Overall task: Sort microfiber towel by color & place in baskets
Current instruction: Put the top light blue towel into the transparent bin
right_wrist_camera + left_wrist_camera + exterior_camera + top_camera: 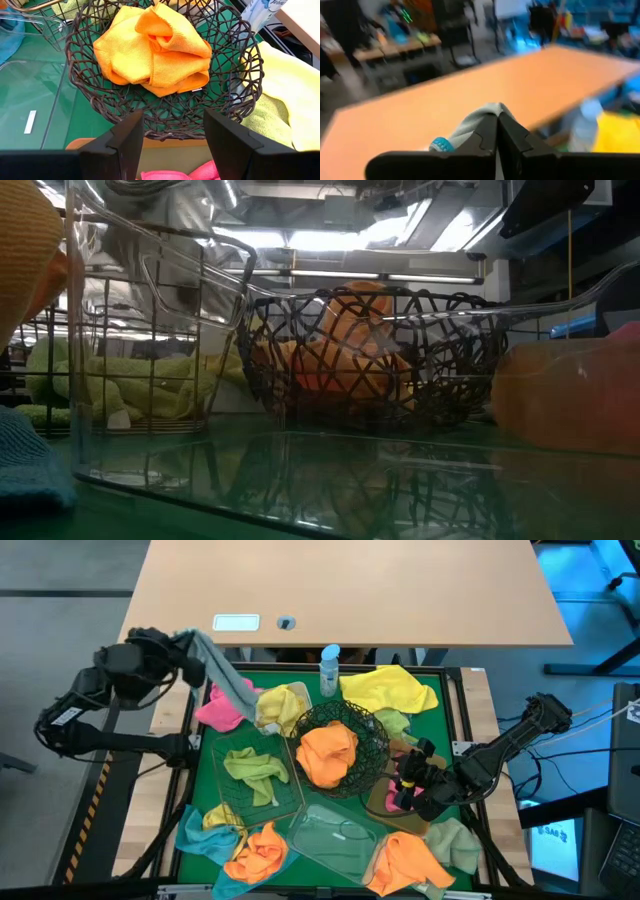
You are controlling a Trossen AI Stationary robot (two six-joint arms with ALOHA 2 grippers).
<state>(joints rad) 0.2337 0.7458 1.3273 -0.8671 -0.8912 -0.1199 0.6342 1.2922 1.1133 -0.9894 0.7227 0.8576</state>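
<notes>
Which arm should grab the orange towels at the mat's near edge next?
Right, probably. The right gripper, jaws open and empty, sits near the orange towel. The left gripper is shut on a grey-blue towel, raised over the far-left corner.

2 black jointed arms (110, 690), blocky matte fingers (125, 142).

Left arm: reaches in from the left side, elbow bent, wrist up at the far-left corner of the work area. Left gripper (188, 643) fingers (485, 137) pressed together, clamped on a grey cloth (222, 675) that hangs down from the tips.

Right arm: comes in from the right edge, stretched low and diagonal toward the centre. Right gripper (412, 778) sits near the middle-right, pointing inward. Its fingers (127, 137) are partly open, nothing between them. Wrist tilted about halfway down.
</notes>
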